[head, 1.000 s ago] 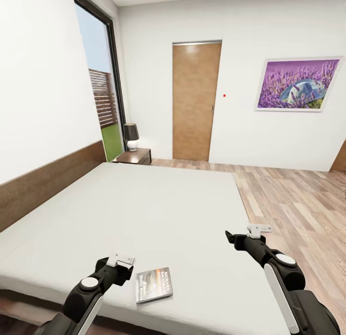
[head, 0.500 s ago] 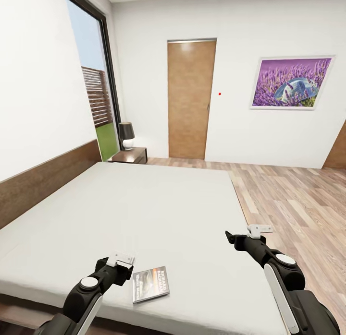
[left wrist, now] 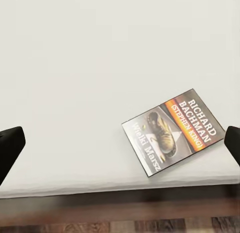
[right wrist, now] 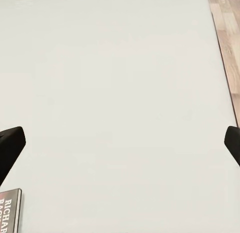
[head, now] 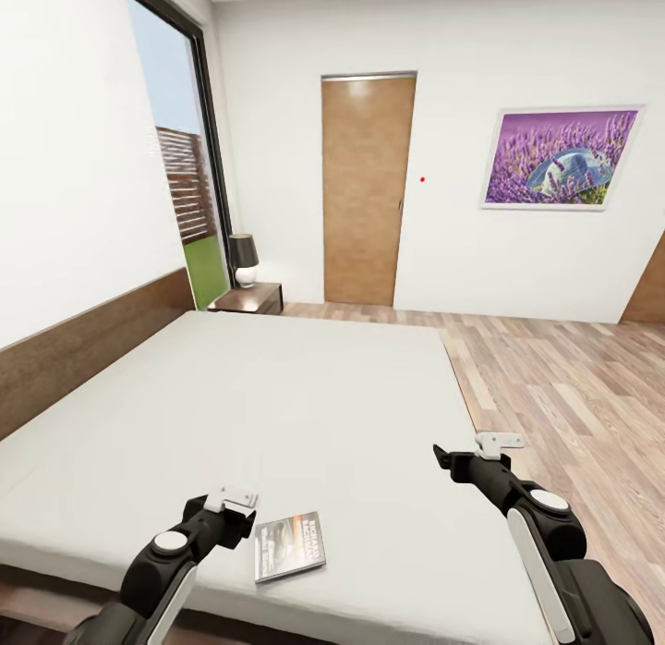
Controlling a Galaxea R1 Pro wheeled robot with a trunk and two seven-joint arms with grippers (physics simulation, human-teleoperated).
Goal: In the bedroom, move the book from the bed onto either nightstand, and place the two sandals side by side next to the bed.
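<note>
We see the book [head: 290, 547] lying flat, cover up, on the bed [head: 305, 395], near its front edge, just right of our left gripper [head: 233, 503]. Nothing touches it. In the left wrist view the book [left wrist: 173, 131] sits skewed on the mattress close to the edge, with the dark frame below it; orange band reads "(Stephen King)".

Left gripper hovers over the mattress, jaws spread wide; the two black fingertips [left wrist: 10, 149] sit at opposite edges of its wrist view with nothing between them. Right gripper [head: 488, 448] hovers over the bed's right part, well apart from the book, also spread wide and holding nothing; both fingertips show at the frame edges, and a corner of the book [right wrist: 9, 210] is in the same view.

Beyond the bed: nightstand [head: 247, 299] at the far headboard corner, with a black-shaded lamp [head: 244, 259] on top. We can't tell whether its drawers are open or closed. Window [head: 180, 164] behind it, door [head: 364, 190] on the far wall, lavender picture [head: 562, 159] right of the door. Plank floor [head: 573, 386] to the bed's right.
</note>
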